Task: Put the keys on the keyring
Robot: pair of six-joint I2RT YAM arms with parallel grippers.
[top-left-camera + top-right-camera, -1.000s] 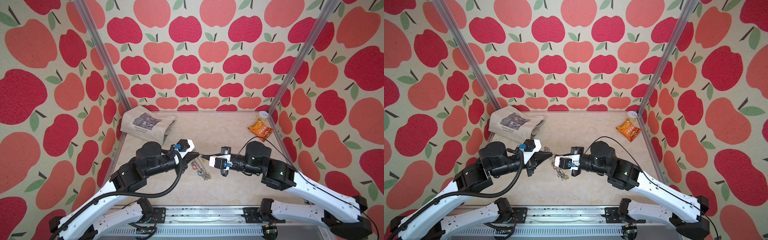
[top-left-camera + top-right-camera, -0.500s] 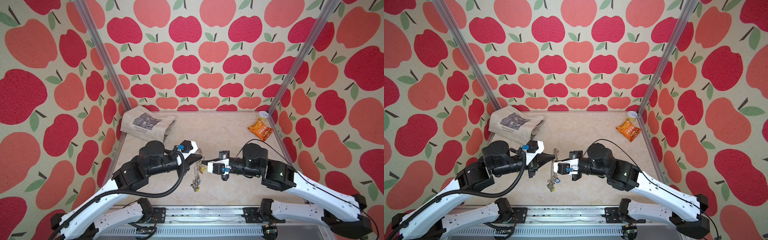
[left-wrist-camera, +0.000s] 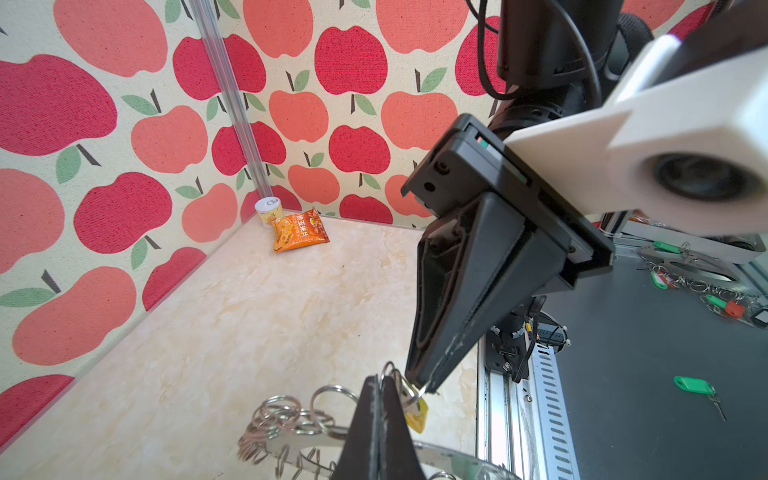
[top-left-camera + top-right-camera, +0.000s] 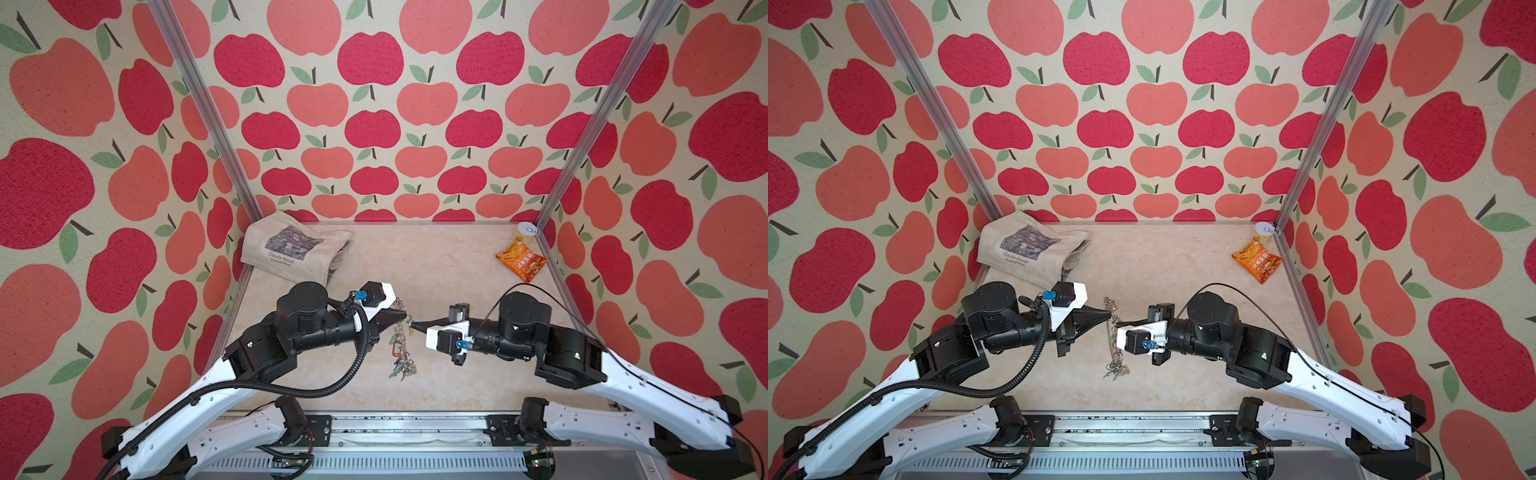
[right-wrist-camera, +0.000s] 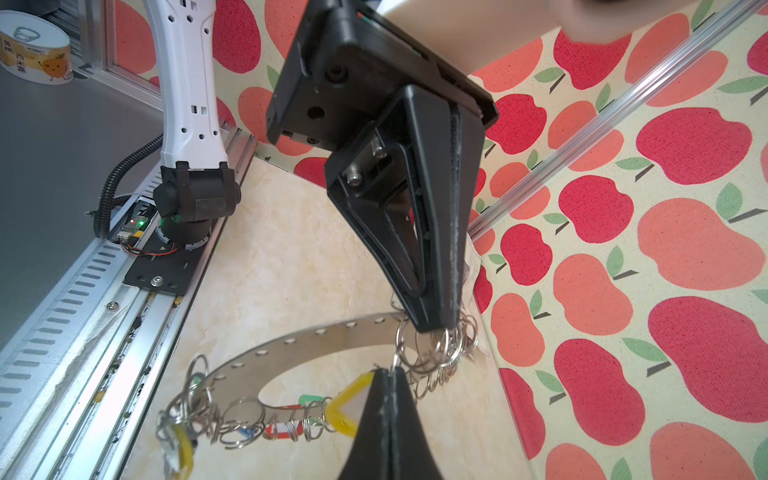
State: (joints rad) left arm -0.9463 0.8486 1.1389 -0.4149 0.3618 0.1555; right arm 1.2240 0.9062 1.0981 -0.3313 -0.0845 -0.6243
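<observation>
Above the table (image 4: 436, 270), left gripper (image 4: 404, 319) clamped on the keyring (image 5: 291, 349), right gripper (image 4: 414, 325) pinching a yellow-tagged key (image 5: 345, 409)

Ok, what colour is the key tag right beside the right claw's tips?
Yellow. The tag shows best in the right wrist view.

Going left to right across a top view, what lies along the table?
Canvas tote bag → left gripper → right gripper → orange snack packet. Left out: the keyring, overlapping the gripper tips, and the can, overlapping the packet.
</observation>
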